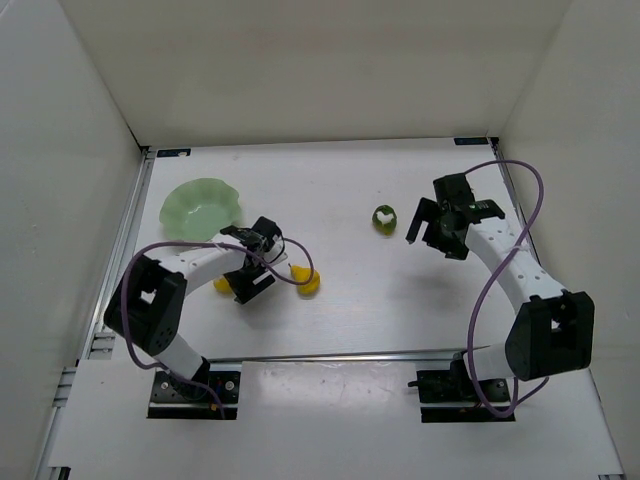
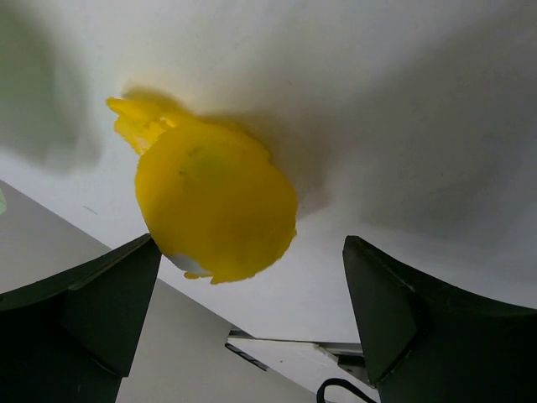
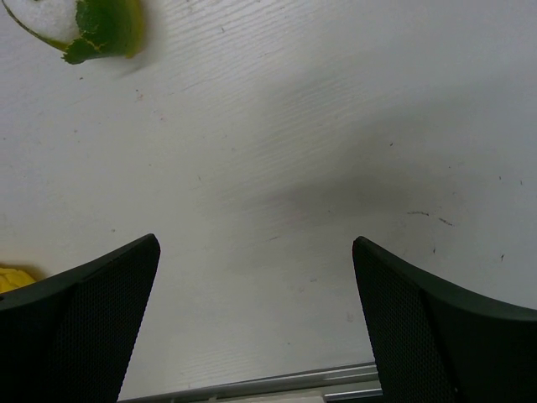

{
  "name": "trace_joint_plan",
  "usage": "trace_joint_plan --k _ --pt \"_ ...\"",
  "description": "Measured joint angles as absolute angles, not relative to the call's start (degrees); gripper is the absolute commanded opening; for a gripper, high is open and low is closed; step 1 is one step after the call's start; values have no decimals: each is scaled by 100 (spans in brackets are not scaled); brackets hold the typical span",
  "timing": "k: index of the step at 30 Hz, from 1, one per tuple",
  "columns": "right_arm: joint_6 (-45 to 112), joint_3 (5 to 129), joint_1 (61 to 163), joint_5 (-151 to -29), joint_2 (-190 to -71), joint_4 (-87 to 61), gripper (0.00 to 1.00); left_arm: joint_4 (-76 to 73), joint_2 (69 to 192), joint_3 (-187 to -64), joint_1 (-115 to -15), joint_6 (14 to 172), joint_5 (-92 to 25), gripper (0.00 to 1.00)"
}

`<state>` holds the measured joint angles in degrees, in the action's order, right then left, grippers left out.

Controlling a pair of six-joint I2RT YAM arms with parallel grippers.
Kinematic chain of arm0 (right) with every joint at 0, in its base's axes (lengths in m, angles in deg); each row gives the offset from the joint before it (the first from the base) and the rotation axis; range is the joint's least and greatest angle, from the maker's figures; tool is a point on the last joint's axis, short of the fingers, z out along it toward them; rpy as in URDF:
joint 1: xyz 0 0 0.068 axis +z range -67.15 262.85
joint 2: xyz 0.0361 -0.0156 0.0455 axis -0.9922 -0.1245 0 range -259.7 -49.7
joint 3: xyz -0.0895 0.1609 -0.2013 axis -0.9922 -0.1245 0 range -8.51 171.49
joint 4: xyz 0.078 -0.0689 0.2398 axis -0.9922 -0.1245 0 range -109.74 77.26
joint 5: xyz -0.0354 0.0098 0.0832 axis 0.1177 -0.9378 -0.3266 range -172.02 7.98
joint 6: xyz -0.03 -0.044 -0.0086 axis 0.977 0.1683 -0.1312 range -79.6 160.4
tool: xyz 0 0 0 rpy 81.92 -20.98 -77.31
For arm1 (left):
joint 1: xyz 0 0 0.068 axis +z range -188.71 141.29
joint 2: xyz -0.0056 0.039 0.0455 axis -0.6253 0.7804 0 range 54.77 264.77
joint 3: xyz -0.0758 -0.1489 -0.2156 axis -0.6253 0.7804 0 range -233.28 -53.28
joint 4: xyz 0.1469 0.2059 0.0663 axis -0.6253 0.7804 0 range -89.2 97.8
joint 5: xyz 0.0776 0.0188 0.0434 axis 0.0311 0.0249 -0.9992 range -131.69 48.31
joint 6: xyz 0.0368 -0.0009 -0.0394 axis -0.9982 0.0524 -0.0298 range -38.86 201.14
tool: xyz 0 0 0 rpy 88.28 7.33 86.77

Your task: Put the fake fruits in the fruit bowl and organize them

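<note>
You have three fake fruits in view: one olive-green piece (image 1: 384,218), a first yellow piece (image 1: 309,283), and a second yellow piece (image 1: 222,286), which is partly covered. You have one fruit bowl (image 1: 200,208). Two arms are counted: left arm (image 1: 195,265) and right arm (image 1: 510,265).

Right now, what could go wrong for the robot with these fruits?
The left claw is open with the round yellow fruit just ahead; closing might push it rolling away. The green fruit sits off to one side of the open right claw, so it could get bumped.
</note>
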<state>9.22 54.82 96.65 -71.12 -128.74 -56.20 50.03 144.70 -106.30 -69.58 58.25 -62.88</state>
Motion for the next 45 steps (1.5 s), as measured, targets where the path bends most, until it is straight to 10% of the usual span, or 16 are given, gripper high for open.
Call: trace_joint_plan --k 9,16,21,29,40,45 --pt "896 5559 9772 -7051 -13029 -5618 99 4688 14948 -10719 -6744 5919 -6424 96" --pt "885 5659 9772 -7029 -13075 -5626 99 4643 15005 -10855 -6291 5995 -6190 48" --pt "883 5666 9772 -7012 -13075 -5629 99 4763 14870 -10912 -6438 6013 -6074 41" --pt "881 5699 9807 -7001 -13158 -5635 99 5213 14072 -12446 -6014 6227 -5101 48" --pt "1438 6800 11468 -6815 -14118 -5670 99 4678 15528 -14378 -4005 7001 -5451 100" --pt "1493 7248 11582 -6841 -14625 -5782 99 5008 16288 -14562 -4051 7344 -6190 100"
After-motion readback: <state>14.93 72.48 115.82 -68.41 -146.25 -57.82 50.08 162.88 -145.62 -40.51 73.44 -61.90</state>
